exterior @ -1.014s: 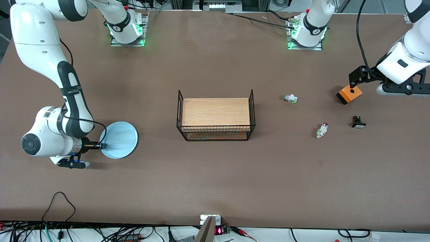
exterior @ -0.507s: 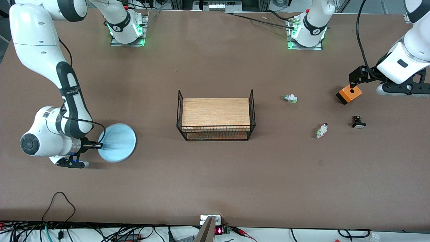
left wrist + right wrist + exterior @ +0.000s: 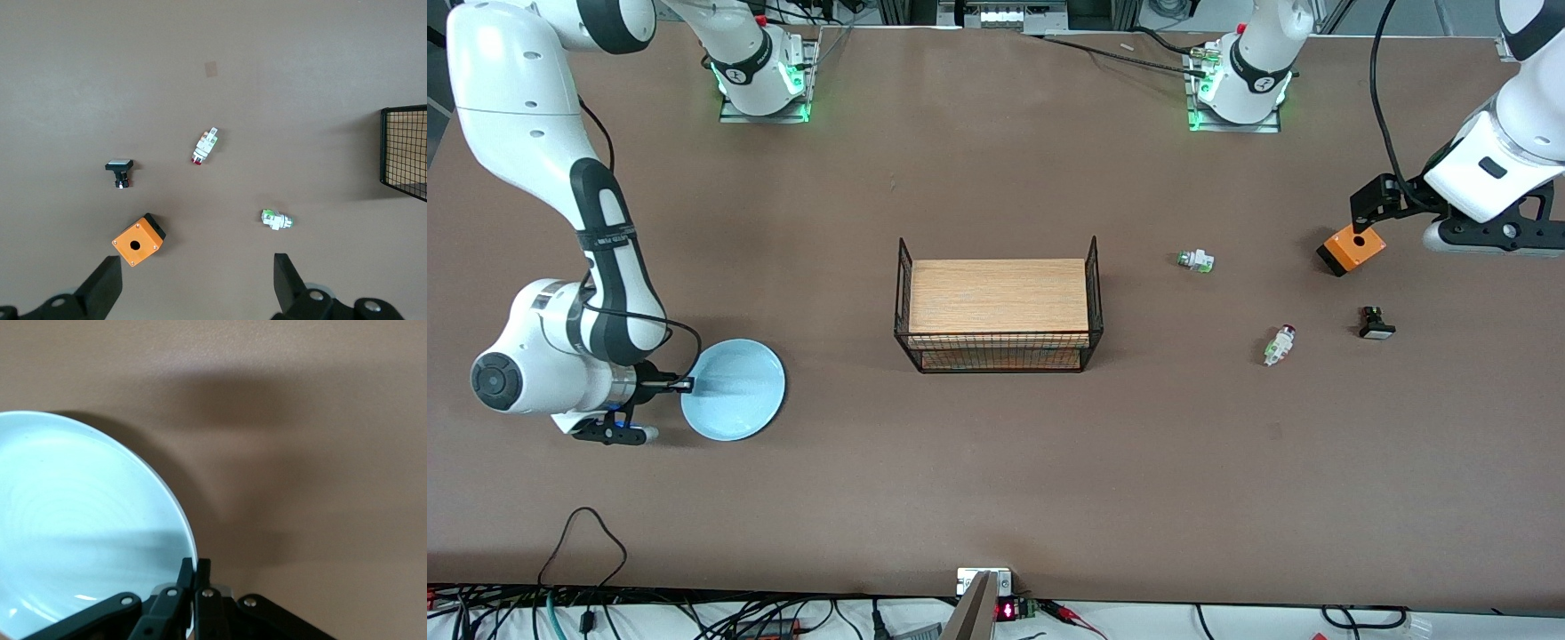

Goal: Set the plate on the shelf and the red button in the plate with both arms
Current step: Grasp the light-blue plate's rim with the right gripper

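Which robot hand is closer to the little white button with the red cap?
The left. The left gripper hangs open over the orange box, near the small white red-capped button. The right gripper is at the table's right-arm end, shut on the pale blue round plate.

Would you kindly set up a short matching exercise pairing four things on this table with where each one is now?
1. plate
2. red button
3. orange box
4. left gripper

A. under the left arm's wrist
B. open, above the small parts
C. rim pinched in the right gripper
D. on the table between the wire rack and the black button

Pairs: 1-C, 2-D, 3-A, 4-B
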